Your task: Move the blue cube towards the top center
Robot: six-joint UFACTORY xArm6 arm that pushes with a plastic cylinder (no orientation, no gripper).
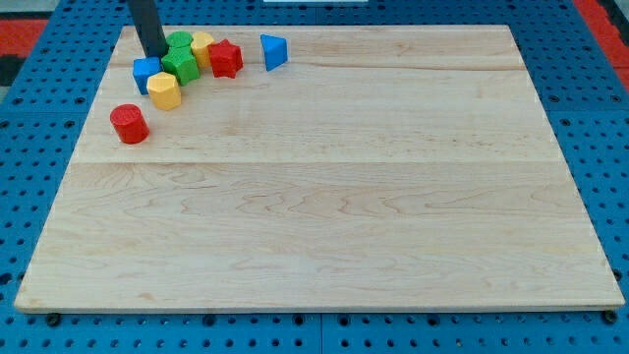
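The blue cube (145, 73) sits near the board's top left corner, in a tight cluster of blocks. My tip (156, 55) is just above the cube, at its upper right edge, beside a green block (181, 63). A yellow block (164, 90) touches the cube's lower right side. A second yellow block (201, 45) and a red star-shaped block (225, 58) lie to the view's right of the green one. Whether my tip touches the cube cannot be told.
A red cylinder (129, 124) stands alone below the cluster. A blue wedge-shaped block (273, 51) lies to the right of the red star, near the top edge. The wooden board (334, 197) rests on a blue perforated surface.
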